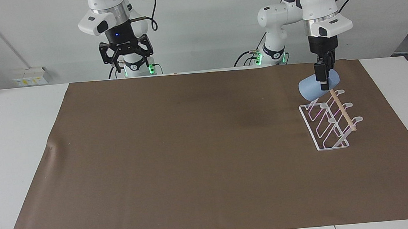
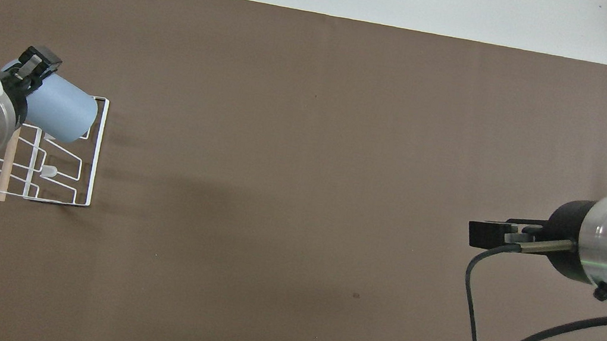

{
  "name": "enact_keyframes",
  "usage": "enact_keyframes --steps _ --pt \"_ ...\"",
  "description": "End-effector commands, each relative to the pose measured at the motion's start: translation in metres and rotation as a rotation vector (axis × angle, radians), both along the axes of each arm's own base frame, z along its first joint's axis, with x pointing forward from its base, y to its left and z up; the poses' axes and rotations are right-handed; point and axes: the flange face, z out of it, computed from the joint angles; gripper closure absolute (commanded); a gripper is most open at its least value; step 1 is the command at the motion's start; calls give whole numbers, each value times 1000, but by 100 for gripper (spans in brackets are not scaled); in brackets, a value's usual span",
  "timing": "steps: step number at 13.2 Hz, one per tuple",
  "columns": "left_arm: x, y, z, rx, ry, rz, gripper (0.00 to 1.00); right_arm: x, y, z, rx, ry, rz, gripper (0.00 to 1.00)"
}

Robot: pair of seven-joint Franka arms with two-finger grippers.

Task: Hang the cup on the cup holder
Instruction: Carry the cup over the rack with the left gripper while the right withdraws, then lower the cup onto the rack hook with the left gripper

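A white counter fills both views, most of it covered by a large brown mat that spans the middle of each frame. The left arm drops in at the upper right of the facing view and enters from the left edge of the overhead view; the right arm waits at the upper left of the facing view, its bulk filling the right edge of the overhead view. Toward the left arm's end of the counter, at the right of the facing view, the cup holder stands on the mat, a white wire rack with slanted loop prongs and a pale wooden dowel along its top. The left tool hangs over the end of the rack that lies nearer to the robots, its fingers clamped around the cup close to the rim. The light-blue cup lies tilted on its side in that grip, hanging over the rack's uppermost prong in the facing view; whether it touches the prong or the dowel I cannot tell. The right tool hovers empty over the mat's edge near its own base, its fingers spread wide apart.
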Motion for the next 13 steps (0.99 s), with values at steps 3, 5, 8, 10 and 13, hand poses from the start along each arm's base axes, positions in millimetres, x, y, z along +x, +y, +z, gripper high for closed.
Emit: enact_keyframes --steps 3,5,8,10,13 --pt "32 27 -42 123 -4 -62 100 -19 -32 -26 -48 43 -47 0" --pt "35 40 -54 128 -15 -64 100 -21 -48 -33 -49 62 -74 0" --pt "32 48 -72 148 -10 -77 100 -21 -67 -34 -38 72 -107 0" --pt "32 55 -79 172 -14 -86 100 -20 -71 -33 -32 72 -115 0" --pt "31 55 -93 162 -22 -85 100 -19 -69 -14 -19 33 -114 0"
